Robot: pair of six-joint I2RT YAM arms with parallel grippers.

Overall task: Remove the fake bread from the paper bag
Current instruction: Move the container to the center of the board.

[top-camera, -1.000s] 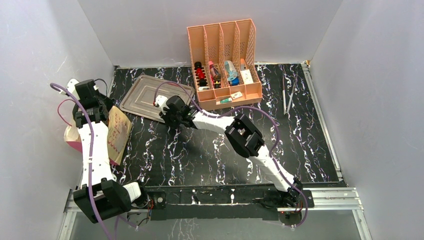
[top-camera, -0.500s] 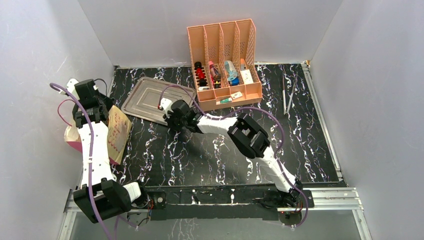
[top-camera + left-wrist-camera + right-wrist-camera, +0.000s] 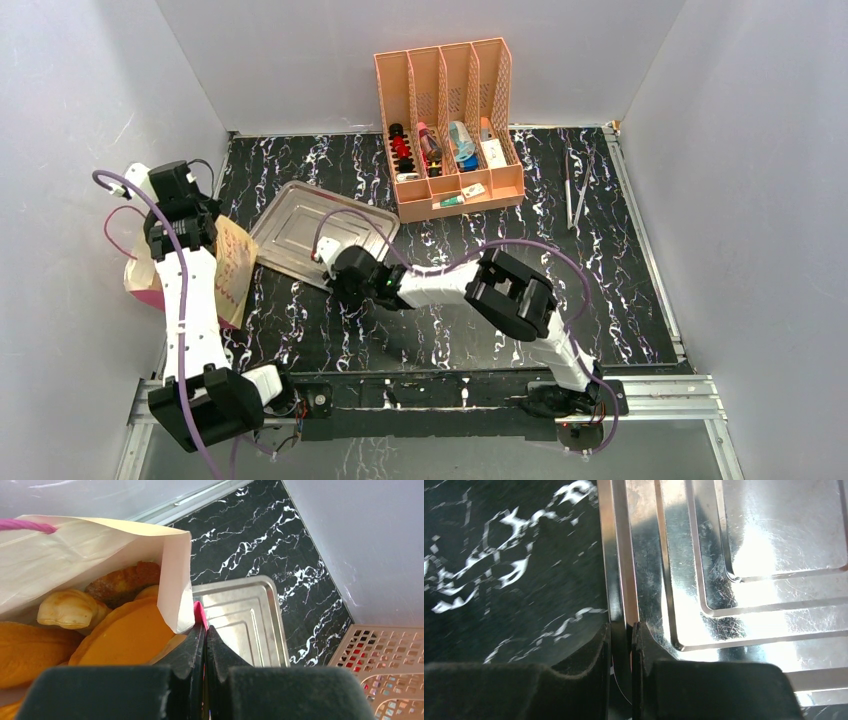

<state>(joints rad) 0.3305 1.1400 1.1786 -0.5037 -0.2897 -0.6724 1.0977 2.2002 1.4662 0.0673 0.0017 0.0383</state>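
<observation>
The cream-tan paper bag (image 3: 234, 268) with pink side panels stands at the table's left edge. In the left wrist view its mouth (image 3: 100, 550) is open and several pieces of fake bread (image 3: 122, 640) lie inside, orange and brown. My left gripper (image 3: 205, 627) is shut on the bag's pink rim corner. My right gripper (image 3: 622, 627) is shut on the near rim of the metal tray (image 3: 320, 232), whose rim also shows in the right wrist view (image 3: 616, 555).
A peach slotted organizer (image 3: 450, 125) with small items stands at the back centre. Thin metal tools (image 3: 575, 195) lie at the back right. White walls close in on the left, back and right.
My right gripper has pulled the metal tray toward the near side and turned it. The left gripper and the bag have shifted slightly left.
</observation>
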